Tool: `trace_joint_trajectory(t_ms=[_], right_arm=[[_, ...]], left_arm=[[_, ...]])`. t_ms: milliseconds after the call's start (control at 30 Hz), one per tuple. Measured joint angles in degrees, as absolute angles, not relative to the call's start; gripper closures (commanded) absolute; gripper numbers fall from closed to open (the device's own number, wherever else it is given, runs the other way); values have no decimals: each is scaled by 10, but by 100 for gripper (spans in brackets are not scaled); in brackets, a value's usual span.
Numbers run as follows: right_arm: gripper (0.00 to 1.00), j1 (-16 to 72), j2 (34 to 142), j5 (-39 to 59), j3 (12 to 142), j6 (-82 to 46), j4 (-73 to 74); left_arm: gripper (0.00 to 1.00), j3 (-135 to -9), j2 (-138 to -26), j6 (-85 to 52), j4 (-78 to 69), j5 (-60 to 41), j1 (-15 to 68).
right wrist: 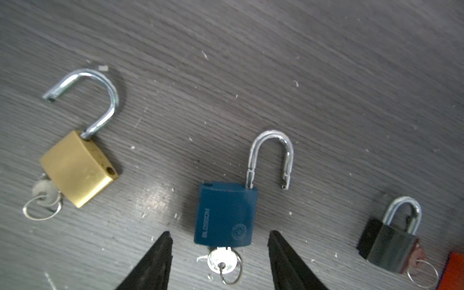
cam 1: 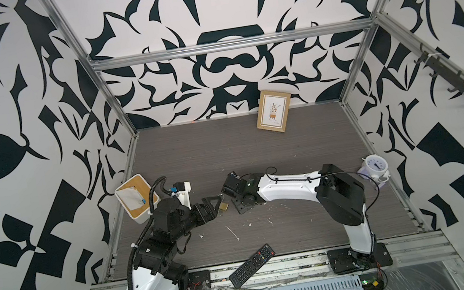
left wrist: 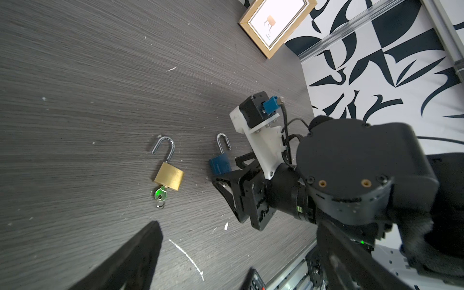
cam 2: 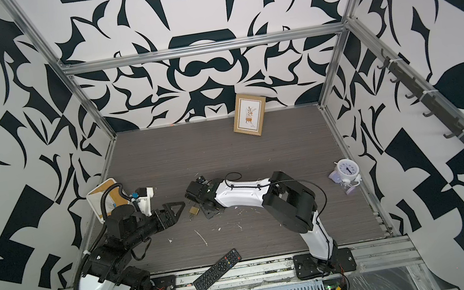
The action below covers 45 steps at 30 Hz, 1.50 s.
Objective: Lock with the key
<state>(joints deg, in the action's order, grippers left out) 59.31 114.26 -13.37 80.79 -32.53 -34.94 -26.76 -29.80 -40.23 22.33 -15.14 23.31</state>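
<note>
Three padlocks lie on the dark wood table, each with a key in its base. The brass padlock (right wrist: 77, 168) has its shackle swung open and its key (right wrist: 46, 190) on a ring. The blue padlock (right wrist: 224, 216) also stands open, with a silver key (right wrist: 222, 261). The dark padlock (right wrist: 388, 246) has its shackle down. My right gripper (right wrist: 220, 233) is open, with its fingers on either side of the blue padlock's lower end and key, touching neither. My left gripper (cam 1: 215, 206) hovers wide open and empty beside the brass padlock (cam 1: 223, 206).
A framed picture (cam 1: 273, 111) leans on the back wall. A tissue box (cam 1: 137, 199) stands at the left edge, an alarm clock (cam 1: 375, 166) at the right, and a remote (cam 1: 251, 264) at the front edge. An orange object (right wrist: 453, 271) lies beside the dark padlock.
</note>
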Motion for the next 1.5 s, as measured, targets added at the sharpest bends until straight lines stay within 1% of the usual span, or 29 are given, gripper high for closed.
trace_joint_trajectory(t_ms=[200,267,333,467,600,800,1133,1500], right_arm=[[37,584,1141,-131,806,-322,-348],[37,580,1134,-130,796,-322,-344],[37,573,1114,-126,775,-323,-340],[39,554,1051,-109,729,-328,-338],[40,543,1023,-91,726,-330,-324],[40,548,1046,-56,730,-330,-299],[41,549,1119,-41,760,-335,-293],[43,549,1137,-43,771,-345,-289]], left_arm=[[0,-267,-302,-403,222,-153,233],[3,-267,-305,-405,222,-152,233],[6,-269,-321,-406,226,-150,233],[5,-273,-379,-411,240,-147,234],[4,-273,-370,-417,252,-143,236],[3,-272,-319,-429,246,-140,236],[3,-269,-339,-432,234,-146,236],[3,-264,-334,-430,229,-148,236]])
